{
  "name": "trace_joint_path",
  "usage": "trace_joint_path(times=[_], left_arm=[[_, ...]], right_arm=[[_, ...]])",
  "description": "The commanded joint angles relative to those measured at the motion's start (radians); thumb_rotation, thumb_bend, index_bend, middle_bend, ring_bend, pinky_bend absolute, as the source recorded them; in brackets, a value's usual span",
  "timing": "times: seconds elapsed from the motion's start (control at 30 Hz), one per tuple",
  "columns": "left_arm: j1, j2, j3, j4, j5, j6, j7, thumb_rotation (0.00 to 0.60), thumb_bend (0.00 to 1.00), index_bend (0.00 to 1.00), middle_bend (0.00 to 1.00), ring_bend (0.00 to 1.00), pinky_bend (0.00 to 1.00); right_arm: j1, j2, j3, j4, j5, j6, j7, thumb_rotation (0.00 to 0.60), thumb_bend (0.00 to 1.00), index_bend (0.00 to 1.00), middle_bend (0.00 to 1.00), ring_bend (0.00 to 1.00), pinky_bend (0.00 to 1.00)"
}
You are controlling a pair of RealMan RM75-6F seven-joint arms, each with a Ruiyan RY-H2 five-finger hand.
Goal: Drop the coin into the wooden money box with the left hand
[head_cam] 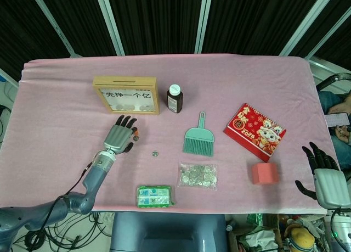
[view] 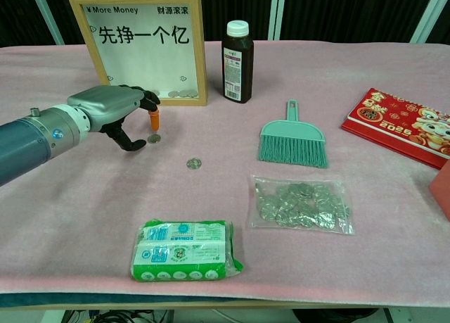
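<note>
The coin [view: 154,138] lies flat on the pink cloth of the table [view: 84,217], toward the rear-left corner, just in front of the wooden money box [view: 139,44], and it is not picked up yet. The left hand [view: 116,112] hangs low right beside it, fingers curled downward with an orange-capped fingertip at or just above the coin's edge; whether it actually touches I cannot tell, and nothing is in its grasp. So, by my reading, the grasp is barely begun, and the lift, the carry to the top slot and the drop are all left. The coin is a small thin metal disc, awkward to pinch off soft cloth. A second coin [view: 194,164] sits nearer the table's middle. The box is a pale wood frame with a clear front, printed lettering, and a few coins already on its floor. Further out: a dark bottle [view: 237,62] with a white cap, a green plastic brush [view: 292,141], a clear bag of coins [view: 301,203] and a crinkly green packet [view: 185,249] at the front edge. The right hand [head_cam: 326,178] waits off the front-right corner, fingers spread, empty.
</note>
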Motion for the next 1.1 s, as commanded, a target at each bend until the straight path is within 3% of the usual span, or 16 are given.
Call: trace_joint_path(times=[0.03, 1.1], left_arm=[[-0.001, -0.002, 0.001, 0.004, 0.003, 0.000, -0.001, 0.600, 0.37, 0.41, 0.10, 0.01, 0.00], [-0.008, -0.028, 0.008, 0.055, 0.017, -0.018, -0.001, 0.600, 0.38, 0.42, 0.10, 0.01, 0.00]], right_arm=[[0.000, 0.000, 0.000, 0.000, 0.000, 0.000, 0.000, 0.600, 0.14, 0.10, 0.00, 0.09, 0.16], [0.001, 0.000, 0.000, -0.001, 0.002, -0.002, 0.001, 0.600, 0.14, 0.10, 0.00, 0.09, 0.16]])
